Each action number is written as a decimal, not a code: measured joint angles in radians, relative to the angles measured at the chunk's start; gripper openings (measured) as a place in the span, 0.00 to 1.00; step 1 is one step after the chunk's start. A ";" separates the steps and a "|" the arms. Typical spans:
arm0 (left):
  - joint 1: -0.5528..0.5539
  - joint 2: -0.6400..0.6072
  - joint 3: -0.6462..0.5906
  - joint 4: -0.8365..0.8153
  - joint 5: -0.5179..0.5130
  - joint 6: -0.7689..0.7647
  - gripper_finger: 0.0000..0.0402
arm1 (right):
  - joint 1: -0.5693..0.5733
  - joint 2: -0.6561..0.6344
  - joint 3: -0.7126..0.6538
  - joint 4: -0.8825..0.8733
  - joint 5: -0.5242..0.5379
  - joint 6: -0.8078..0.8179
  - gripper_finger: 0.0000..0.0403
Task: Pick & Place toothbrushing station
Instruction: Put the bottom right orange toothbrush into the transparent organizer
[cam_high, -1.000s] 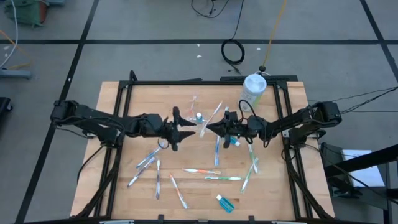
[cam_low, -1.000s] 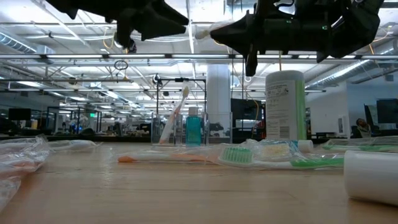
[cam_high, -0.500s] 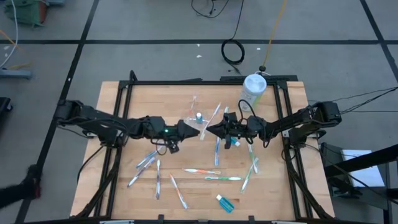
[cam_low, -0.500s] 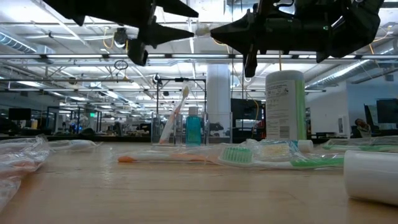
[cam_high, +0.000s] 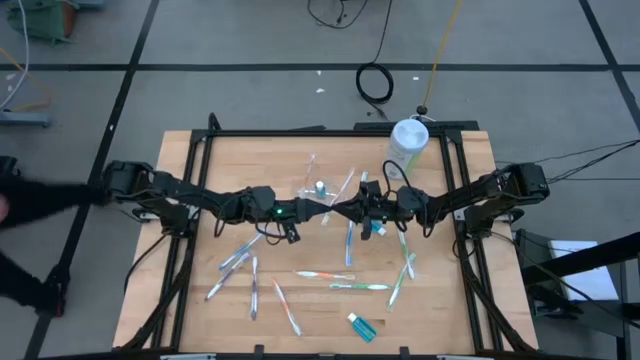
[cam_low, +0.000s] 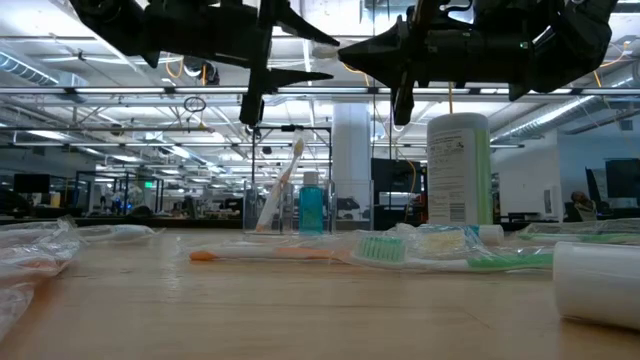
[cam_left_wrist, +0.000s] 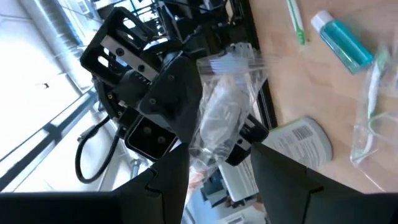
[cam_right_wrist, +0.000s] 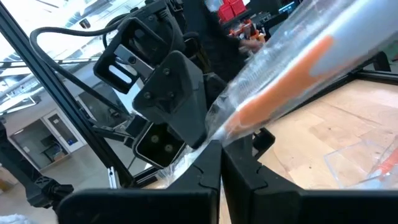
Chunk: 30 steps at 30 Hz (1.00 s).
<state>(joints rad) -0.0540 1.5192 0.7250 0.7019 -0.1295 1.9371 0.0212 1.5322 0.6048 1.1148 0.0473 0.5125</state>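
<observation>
My right gripper hangs above the table's middle, shut on a toothbrush in a clear wrapper. My left gripper faces it, open. In the low view its fingers stand above and below the wrapper's short white end. The toothbrushing station, a see-through holder, sits on the wood just beyond both grippers. A toothbrush leans upright in it and a teal bottle stands in it. My right gripper pinches the wrapped toothbrush between its two fingers beside the orange stretch. The fingers lie level and point toward the table's left. The brush is lifted clear of the table, with a short end sticking out past the fingertips. Whether my left gripper touches that end, I cannot tell.
A tall white-and-green canister stands at the far right. Loose toothbrushes and wrapped ones lie over the near half. A small teal bottle lies near the front edge. A person shows as a blur at the left.
My left gripper has moved toward the table's right and a little down, up to my right gripper. It has rolled about its own line, so its fingers now stand one above the other around the wrapper's end. Its opening looks the same.
</observation>
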 joint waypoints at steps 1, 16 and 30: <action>0.000 0.000 0.000 0.000 0.006 0.003 0.44 | 0.000 0.000 0.000 -0.001 0.000 0.000 0.00; -0.001 0.000 0.000 0.006 0.043 -0.009 0.14 | 0.000 0.000 0.000 -0.007 0.000 -0.007 0.00; -0.007 0.000 0.000 -0.003 0.043 -0.001 0.05 | 0.000 0.000 0.000 -0.037 0.001 -0.117 0.15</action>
<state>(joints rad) -0.0612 1.5188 0.7250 0.6987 -0.0868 1.9360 0.0212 1.5318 0.6048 1.0782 0.0482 0.3954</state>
